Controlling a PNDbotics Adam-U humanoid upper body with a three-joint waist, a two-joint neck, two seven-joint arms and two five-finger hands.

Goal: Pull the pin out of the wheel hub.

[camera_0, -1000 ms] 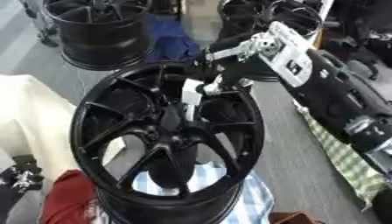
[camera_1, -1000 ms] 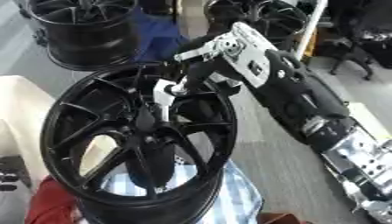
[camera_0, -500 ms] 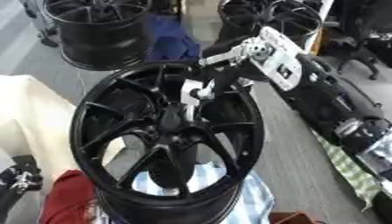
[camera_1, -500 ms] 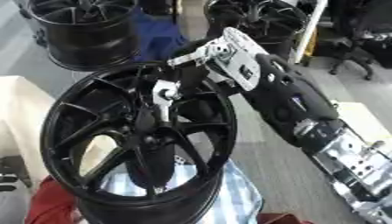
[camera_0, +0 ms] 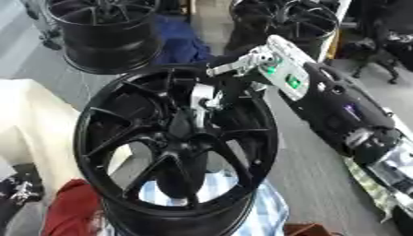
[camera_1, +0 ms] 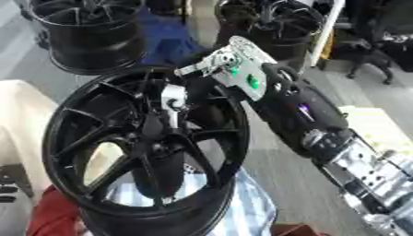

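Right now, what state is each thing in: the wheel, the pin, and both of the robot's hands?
Wheel: black, face tilted up, resting on striped cloth.
Pin: pale, standing at the hub.
Right hand: at the pin's top; whether its fingers are closed cannot be told.
Left hand: partly in view at the lower left edge.

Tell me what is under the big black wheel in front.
Under the wheel a blue and white checked cloth shows through the spokes and past the lower rim, with a red cloth beside it at lower left. What the wheel stands on is covered.
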